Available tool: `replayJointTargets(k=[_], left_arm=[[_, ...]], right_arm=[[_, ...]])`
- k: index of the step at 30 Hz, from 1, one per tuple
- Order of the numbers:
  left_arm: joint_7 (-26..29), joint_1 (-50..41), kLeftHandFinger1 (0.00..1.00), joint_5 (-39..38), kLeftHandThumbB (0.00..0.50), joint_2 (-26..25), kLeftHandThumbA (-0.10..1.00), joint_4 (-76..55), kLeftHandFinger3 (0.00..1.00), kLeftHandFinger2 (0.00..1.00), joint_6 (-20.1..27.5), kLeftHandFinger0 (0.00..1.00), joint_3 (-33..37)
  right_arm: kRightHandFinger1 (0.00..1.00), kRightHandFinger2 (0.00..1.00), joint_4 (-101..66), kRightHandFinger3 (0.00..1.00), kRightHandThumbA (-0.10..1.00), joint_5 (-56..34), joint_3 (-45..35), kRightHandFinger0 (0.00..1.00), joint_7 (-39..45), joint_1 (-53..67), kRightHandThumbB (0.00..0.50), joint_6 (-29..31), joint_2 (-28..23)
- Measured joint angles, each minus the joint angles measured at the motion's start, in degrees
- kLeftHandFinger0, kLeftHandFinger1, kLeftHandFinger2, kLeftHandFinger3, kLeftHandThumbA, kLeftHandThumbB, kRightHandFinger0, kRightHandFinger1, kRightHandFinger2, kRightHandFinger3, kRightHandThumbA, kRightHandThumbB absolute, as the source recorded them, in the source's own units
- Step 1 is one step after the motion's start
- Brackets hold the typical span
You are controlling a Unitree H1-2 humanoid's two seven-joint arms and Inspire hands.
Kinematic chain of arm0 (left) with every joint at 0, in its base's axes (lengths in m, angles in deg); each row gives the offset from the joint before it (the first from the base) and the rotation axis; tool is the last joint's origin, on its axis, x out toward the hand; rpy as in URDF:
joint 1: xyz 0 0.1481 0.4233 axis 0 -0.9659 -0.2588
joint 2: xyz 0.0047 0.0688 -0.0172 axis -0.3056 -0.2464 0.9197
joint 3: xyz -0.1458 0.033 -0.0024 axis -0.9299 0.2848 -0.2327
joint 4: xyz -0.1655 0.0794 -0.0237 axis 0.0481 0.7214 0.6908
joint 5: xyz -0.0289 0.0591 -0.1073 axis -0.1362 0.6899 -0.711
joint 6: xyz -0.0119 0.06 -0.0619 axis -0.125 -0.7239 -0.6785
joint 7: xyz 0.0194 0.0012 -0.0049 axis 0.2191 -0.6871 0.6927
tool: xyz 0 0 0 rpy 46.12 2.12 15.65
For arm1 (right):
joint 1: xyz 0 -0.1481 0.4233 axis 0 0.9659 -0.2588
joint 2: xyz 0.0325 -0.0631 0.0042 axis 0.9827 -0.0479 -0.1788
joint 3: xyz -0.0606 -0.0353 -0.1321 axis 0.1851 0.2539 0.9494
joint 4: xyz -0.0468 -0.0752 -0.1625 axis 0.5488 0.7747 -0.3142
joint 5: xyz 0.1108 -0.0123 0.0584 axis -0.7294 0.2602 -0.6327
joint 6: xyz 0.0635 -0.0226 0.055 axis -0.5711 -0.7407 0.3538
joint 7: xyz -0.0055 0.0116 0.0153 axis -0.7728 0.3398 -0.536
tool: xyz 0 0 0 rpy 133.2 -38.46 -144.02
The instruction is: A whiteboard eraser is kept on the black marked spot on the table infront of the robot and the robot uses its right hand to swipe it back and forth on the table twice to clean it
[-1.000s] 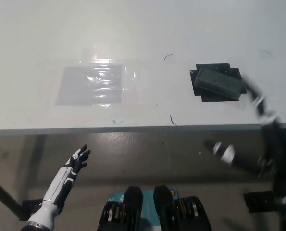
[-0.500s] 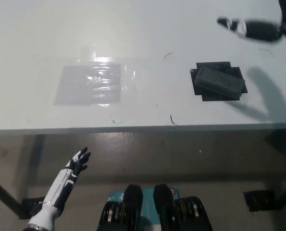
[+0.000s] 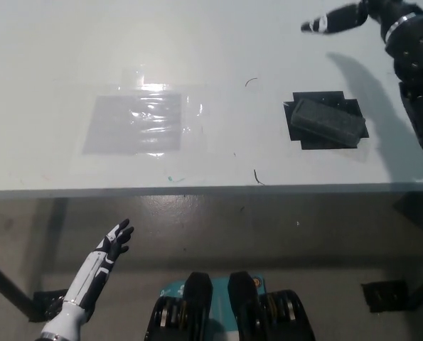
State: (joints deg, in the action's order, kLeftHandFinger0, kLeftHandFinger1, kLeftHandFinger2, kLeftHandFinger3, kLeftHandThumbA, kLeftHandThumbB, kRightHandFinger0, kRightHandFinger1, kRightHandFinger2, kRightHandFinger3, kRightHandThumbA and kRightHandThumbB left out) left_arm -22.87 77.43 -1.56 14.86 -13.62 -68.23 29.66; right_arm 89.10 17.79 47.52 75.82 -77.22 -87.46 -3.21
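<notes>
Since the earlier moments, the robot's black right arm has swung up from below the table's near edge to reach over the far right of the table, and more of the arm now shows in the upper right corner than half a second ago. Its right hand (image 3: 338, 19) hangs above the table (image 3: 218, 50) near the top edge of the picture, stretched toward the left and holding nothing; whether its fingers are apart or together cannot be told, since the hand is small and partly cut off by the frame. The arm's shadow falls across the table just to the right of the eraser.

The whiteboard eraser (image 3: 325, 121), a dark grey block, lies slightly tilted on the black marked spot (image 3: 346, 108) at the right of the table, well apart from the right hand and not touched by it.

To the left, a clear plastic sheet (image 3: 136, 124) lies flat on the pale table surface, catching a bright reflection. A few thin dark marks dot the table between the sheet and the eraser.

The white left hand (image 3: 114, 242) rests low at the lower left, below the table's front edge, fingers apart and empty.
</notes>
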Motion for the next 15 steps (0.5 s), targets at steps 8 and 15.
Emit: replayJointTargets(k=[8, 15], left_arm=[[-0.1, 0.0, 1.00, 0.0, 0.390, 0.0, 1.00, -0.3, 1.00, 1.00, 0.5, 1.00, 0.0], [-0.7, -0.1, 1.00, 0.0, 0.378, -0.3, 1.00, -1.5, 1.00, 1.00, 2.1, 1.00, 0.0]], right_arm=[[1.00, 1.00, 25.5, 1.00, 1.00, 1.7, 6.2, 1.00, 2.8, -8.0, 0.259, -2.5, 0.8], [1.00, 1.00, 33.2, 1.00, 1.00, 1.9, 8.4, 1.00, 6.9, -13.2, 0.300, -4.4, 0.9]])
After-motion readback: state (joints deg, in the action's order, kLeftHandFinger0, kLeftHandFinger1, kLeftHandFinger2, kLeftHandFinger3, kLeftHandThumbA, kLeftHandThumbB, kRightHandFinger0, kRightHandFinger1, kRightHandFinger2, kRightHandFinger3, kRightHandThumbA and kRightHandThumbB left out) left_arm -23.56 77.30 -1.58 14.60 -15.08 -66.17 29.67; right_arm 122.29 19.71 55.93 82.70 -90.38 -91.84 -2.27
